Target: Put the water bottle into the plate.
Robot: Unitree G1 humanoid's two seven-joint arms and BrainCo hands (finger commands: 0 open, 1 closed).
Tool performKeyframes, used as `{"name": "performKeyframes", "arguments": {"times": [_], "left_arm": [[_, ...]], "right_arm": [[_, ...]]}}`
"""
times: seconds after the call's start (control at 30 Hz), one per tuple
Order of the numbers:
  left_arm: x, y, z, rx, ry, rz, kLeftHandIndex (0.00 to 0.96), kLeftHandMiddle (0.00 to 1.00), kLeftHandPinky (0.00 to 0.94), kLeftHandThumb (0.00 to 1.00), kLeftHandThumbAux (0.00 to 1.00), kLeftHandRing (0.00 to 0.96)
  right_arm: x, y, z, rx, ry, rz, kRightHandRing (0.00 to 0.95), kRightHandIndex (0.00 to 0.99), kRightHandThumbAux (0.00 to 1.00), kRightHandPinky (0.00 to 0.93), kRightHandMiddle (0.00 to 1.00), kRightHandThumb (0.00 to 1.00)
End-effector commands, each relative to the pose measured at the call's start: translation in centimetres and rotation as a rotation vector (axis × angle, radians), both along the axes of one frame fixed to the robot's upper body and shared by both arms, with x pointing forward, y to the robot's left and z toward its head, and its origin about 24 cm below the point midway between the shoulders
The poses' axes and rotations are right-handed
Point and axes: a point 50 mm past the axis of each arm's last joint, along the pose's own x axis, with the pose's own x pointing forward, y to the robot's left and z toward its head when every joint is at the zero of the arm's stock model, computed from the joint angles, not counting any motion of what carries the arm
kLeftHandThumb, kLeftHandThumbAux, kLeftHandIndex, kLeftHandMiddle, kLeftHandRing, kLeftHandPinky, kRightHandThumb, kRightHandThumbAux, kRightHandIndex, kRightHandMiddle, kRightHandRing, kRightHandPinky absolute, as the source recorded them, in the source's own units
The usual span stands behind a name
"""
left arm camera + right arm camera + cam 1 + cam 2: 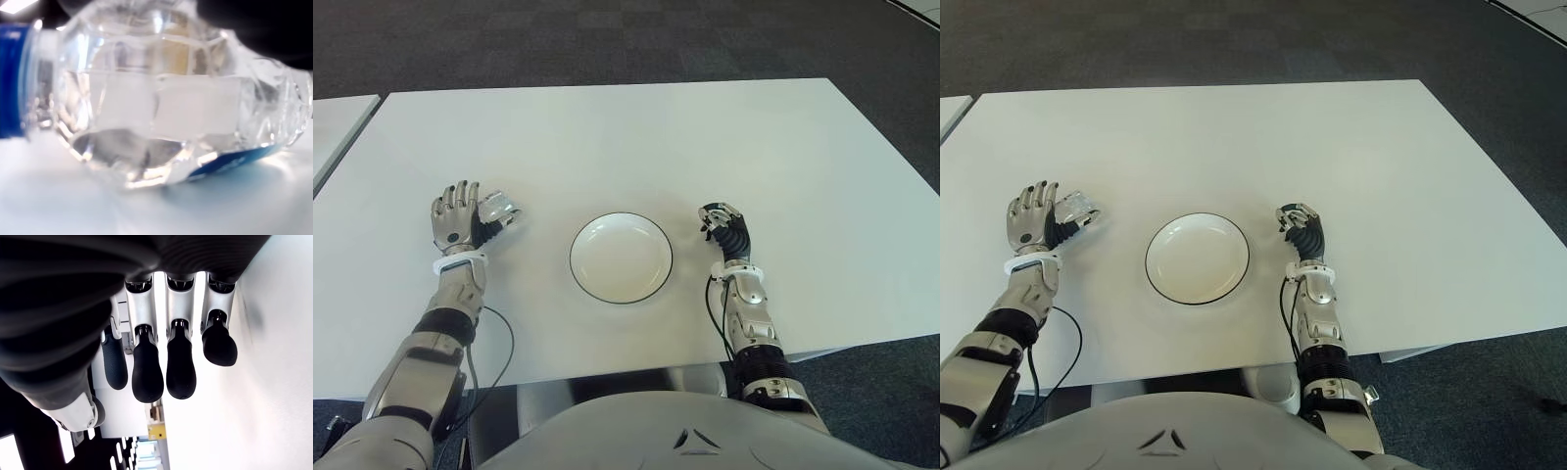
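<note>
The bottle (499, 212) lies on its side on the white bench (636, 137), well to the left of the plate (621, 258), which is bare. The left hand (457, 219) is at the bottle's outer side, the side away from the plate, with its fingers (460, 192) extended upward and the bottle against the palm side. They look open and not yet wrapped round the bottle. In the left wrist view the clear, faceted body fills the frame, with the blue cap (12, 81) at one end and a strip of blue label (230, 161) underneath, so the palm is very close to it, and no finger shows across it.

The step in hand appears to be the grasp. To do it well, the fingers should close round the middle of the body, not near the cap, since the bottle is round, looks slick, and could roll toward the plate if nudged. A firm but not crushing grip suits the thin plastic, and the water inside will shift as the bottle lifts. It should then rise clear of the bench and cross the plate's rim before lowering.

The right hand (722, 227) shows just right of the plate, fingers curled and holding nothing.
</note>
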Motion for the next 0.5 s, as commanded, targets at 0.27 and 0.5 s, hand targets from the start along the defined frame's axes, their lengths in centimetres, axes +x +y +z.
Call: {"name": "performKeyframes", "arguments": {"times": [0.27,0.5], "left_arm": [[-2.9,-1.5,-5.6,-0.178,0.402,0.044,0.000,0.000,0.000,0.528,0.204,0.000],[-3.4,-1.6,-6.4,-0.340,0.466,0.124,0.000,0.000,0.000,0.596,0.291,0.000]], "right_arm": [[-2.1,0.1,-3.1,0.013,0.173,-0.019,0.753,0.438,0.729,0.748,0.769,0.703],[-2.2,0.1,-3.1,0.022,0.179,-0.030,0.755,0.438,0.728,0.749,0.771,0.704]]}}
